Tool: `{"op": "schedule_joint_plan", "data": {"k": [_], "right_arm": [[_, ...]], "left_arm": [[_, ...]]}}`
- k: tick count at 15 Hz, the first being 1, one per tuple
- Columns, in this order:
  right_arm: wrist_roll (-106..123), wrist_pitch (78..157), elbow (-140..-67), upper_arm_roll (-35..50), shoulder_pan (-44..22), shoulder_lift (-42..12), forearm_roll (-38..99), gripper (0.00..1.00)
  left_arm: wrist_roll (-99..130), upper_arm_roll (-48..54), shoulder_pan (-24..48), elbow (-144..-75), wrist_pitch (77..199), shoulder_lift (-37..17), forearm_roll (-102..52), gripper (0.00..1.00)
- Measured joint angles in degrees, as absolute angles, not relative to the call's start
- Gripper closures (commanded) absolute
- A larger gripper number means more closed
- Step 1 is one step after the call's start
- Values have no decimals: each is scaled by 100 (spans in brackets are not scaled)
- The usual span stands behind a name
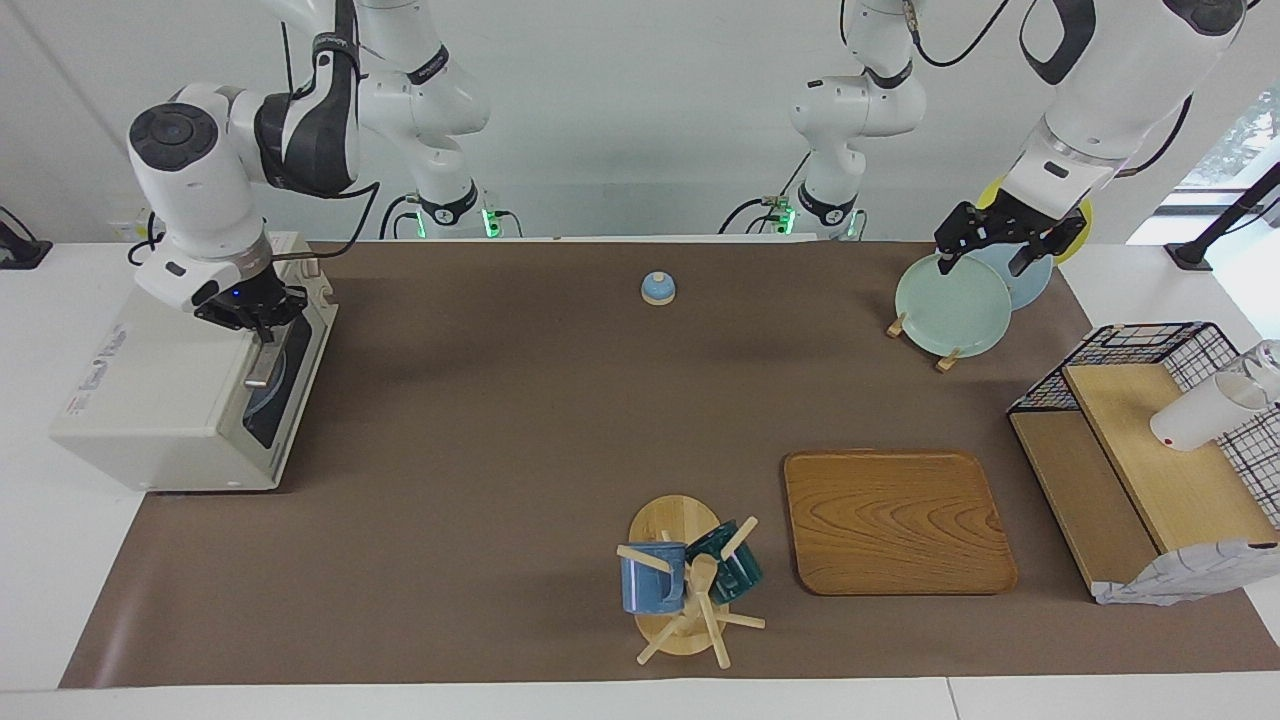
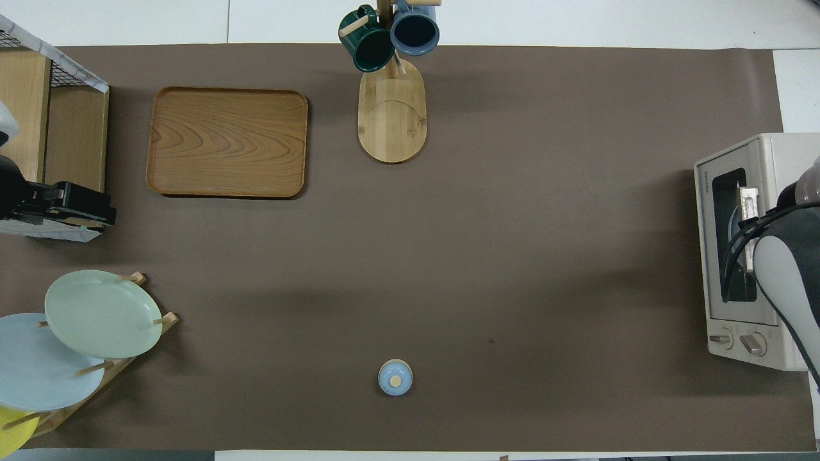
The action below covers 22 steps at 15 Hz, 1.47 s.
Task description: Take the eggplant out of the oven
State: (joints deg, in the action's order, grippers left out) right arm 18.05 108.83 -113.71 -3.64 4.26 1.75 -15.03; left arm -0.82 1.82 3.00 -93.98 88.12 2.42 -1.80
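Right gripper [image 1: 262, 335] sits at the handle of the oven [image 1: 150, 400], door shut; can't tell whether it's clamped on. Eggplant not visible, only a dark shape through the glass. Left gripper [image 1: 990, 250] waits near the plate rack [image 1: 950, 305], fingers apart.

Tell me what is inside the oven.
The oven door is closed, with the right pincer at its handle. Through the dark glass a pale blue curved shape shows, perhaps a plate. No eggplant can be made out; the arm and glass hide the rest.
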Motion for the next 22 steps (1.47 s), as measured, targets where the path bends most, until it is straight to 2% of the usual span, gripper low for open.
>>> {"op": "schedule_joint_plan", "data": {"k": [8,12,22], "right_arm": [[1778,11267,-11694,-346,474,336,-1408,100],[1345,11354,-11821,-309,189,316,-933,100],[756,12947,-12635,-155,-220,-347,-82,100]], "left_arm": [[-82,182,300,-9398,8812,242,-180,0],[-82,182,300,-9398,8812,242,-180,0],[-82,182,300,-9398,8812,242,-180,0]]}}
